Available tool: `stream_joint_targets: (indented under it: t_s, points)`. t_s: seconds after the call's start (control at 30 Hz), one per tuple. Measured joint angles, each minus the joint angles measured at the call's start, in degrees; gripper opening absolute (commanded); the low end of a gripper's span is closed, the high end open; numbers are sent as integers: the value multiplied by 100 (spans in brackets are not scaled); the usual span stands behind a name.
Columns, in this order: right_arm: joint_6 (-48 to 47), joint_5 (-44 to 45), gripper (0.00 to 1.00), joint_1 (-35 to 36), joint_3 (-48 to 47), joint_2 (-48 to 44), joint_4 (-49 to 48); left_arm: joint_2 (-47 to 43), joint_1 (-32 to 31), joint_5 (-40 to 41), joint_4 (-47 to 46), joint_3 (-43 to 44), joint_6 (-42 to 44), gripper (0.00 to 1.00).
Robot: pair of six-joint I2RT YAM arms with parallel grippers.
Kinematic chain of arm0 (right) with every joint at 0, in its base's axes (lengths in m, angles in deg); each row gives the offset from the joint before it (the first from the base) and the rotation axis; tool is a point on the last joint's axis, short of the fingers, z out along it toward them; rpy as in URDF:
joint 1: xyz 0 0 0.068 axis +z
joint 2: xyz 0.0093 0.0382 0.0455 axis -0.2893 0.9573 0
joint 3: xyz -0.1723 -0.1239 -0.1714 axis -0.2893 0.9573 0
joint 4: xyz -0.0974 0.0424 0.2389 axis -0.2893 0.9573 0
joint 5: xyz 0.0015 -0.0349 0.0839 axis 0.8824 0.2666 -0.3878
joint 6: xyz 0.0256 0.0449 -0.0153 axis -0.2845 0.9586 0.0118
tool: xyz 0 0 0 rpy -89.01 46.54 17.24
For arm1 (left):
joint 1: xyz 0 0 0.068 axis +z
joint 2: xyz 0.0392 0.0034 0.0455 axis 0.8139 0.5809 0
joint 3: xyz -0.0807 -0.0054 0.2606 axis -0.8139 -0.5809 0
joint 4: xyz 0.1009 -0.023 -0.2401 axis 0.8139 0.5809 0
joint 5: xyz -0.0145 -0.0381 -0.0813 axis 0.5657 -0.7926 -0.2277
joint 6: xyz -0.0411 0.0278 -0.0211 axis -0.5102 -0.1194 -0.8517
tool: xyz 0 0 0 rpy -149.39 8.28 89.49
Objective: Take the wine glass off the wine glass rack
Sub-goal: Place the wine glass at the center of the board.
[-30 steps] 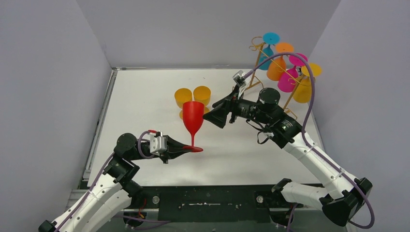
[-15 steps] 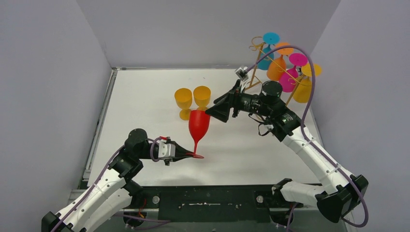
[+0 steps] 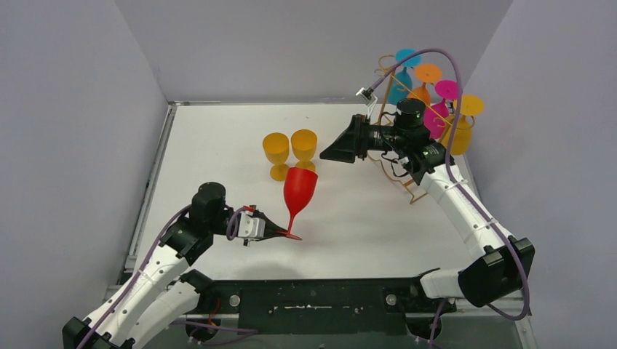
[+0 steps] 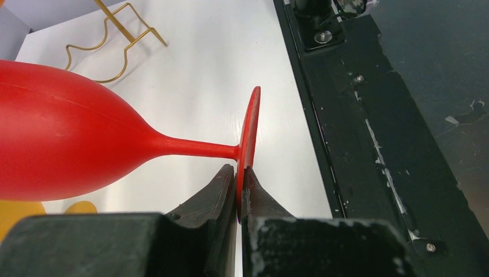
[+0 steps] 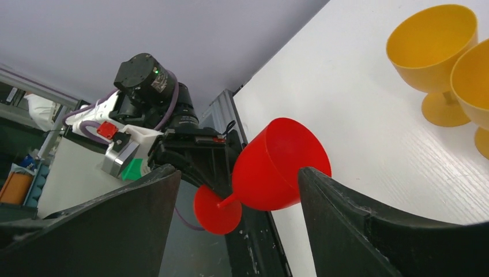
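Two yellow glasses (image 3: 276, 149) stand just behind the red wine glass (image 3: 299, 187)

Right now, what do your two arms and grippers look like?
Both arms, left arm and right arm, have white links with black cylindrical joints and a purple cable looping alongside. The left gripper and right gripper are matte black with tapering wedge-shaped fingers.
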Motion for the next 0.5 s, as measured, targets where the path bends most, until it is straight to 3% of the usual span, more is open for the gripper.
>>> stream_joint_targets:
  t_s: [0.2, 0.5]
  points:
    - [-92, -352, 67, 9, -437, 302, 258, -26, 245, -114, 111, -7, 208, 0]
    - [-811, -42, 66, 479, -1344, 1115, 1561, -332, 385, -238, -542, -435, -52, 0]
